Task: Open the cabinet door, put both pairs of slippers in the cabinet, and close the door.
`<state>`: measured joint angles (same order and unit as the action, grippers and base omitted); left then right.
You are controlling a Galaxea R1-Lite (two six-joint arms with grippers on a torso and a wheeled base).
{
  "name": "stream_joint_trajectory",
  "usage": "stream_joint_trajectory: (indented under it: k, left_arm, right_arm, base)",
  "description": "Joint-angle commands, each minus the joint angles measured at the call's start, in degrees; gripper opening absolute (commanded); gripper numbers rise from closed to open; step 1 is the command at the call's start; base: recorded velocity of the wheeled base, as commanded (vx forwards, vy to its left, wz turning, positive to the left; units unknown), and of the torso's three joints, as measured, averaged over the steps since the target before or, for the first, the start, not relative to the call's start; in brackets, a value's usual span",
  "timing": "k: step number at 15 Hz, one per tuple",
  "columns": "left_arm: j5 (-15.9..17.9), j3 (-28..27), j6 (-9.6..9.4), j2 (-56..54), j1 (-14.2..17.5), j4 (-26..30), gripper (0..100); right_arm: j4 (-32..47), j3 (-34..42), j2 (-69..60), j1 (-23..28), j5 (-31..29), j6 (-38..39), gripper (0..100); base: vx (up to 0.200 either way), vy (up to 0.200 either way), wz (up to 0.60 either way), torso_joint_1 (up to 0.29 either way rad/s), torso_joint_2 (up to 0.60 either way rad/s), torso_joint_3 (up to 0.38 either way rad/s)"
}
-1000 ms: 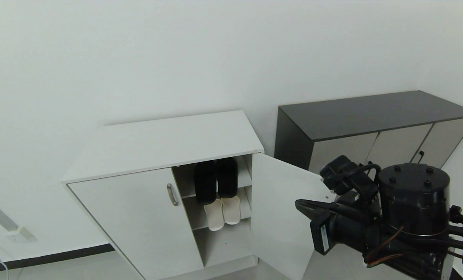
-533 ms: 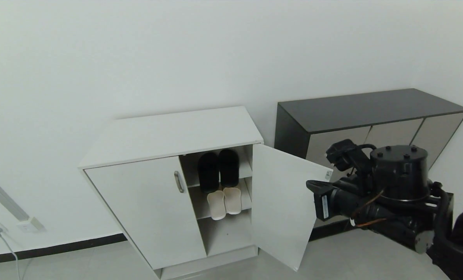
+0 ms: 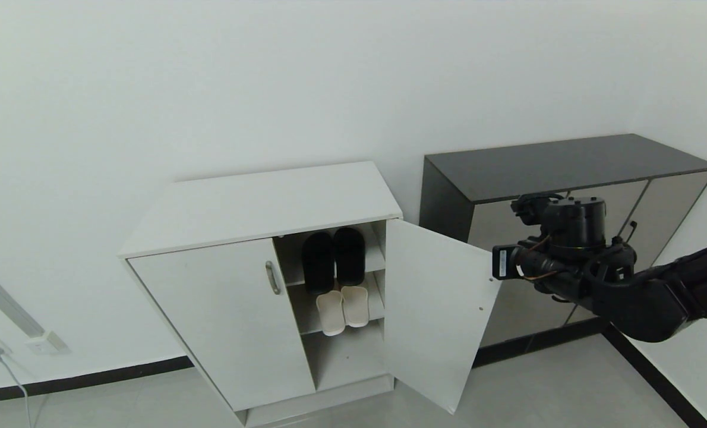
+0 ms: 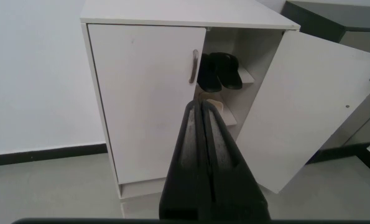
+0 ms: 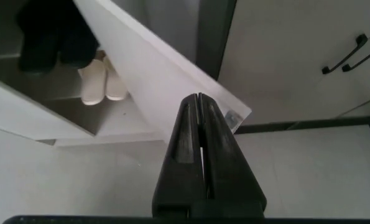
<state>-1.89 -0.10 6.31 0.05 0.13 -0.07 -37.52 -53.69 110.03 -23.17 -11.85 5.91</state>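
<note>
Since half a second ago the right arm (image 3: 644, 297) has stretched farther out, level, toward the free edge of the open cabinet door (image 3: 431, 309), which stays ajar. The flat-panelled white cabinet (image 3: 258, 202) holds smooth black slippers (image 3: 334, 258) on its upper shelf and cream slippers (image 3: 343, 309) on the shelf below. The right gripper (image 5: 199, 99) and left gripper (image 4: 201, 104) each have slim black fingers pressed together, holding nothing.

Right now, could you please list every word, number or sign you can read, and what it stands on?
No text is readable.
The white label on the right arm is too small to read.
The cabinet, black slippers and white slippers show no print.
</note>
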Motion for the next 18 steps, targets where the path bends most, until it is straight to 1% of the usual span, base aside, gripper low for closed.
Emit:
stream_joint_trajectory:
  k: [1, 4, 8, 13, 16, 18]
  left_arm:
    - [0.0, 0.0, 0.01, 0.0, 0.0, 0.0, 0]
    - [0.0, 0.0, 0.01, 0.0, 0.0, 0.0, 0]
    - [0.0, 0.0, 0.01, 0.0, 0.0, 0.0, 0]
    - [-0.1, 0.0, 0.01, 0.0, 0.0, 0.0, 0]
    - [-0.1, 0.0, 0.01, 0.0, 0.0, 0.0, 0]
    - [-0.1, 0.0, 0.01, 0.0, 0.0, 0.0, 0]
  right_arm:
    - [0.0, -1.9, 3.3, 1.9, 0.0, 0.2, 0]
    - [0.1, -5.4, 6.0, 3.6, 0.0, 3.3, 0]
    - [-0.2, -6.1, 8.3, 4.6, 0.0, 3.4, 0]
    - [-0.3, -6.4, 8.9, 4.6, 0.0, 3.5, 0]
    - [-0.1, -5.7, 8.3, 3.9, 0.0, 3.5, 0]
    - [0.0, -3.4, 6.2, 1.0, -0.3, 3.4, 0]
  base:
    - [0.0, 0.0, 0.0, 0.0, 0.0, 0.0]
    - [0.0, 0.0, 0.0, 0.0, 0.0, 0.0]
    - [0.0, 0.0, 0.0, 0.0, 0.0, 0.0]
    - [0.0, 0.0, 0.0, 0.0, 0.0, 0.0]
    - [0.0, 0.0, 0.0, 0.0, 0.0, 0.0]
    - [0.0, 0.0, 0.0, 0.0, 0.0, 0.0]
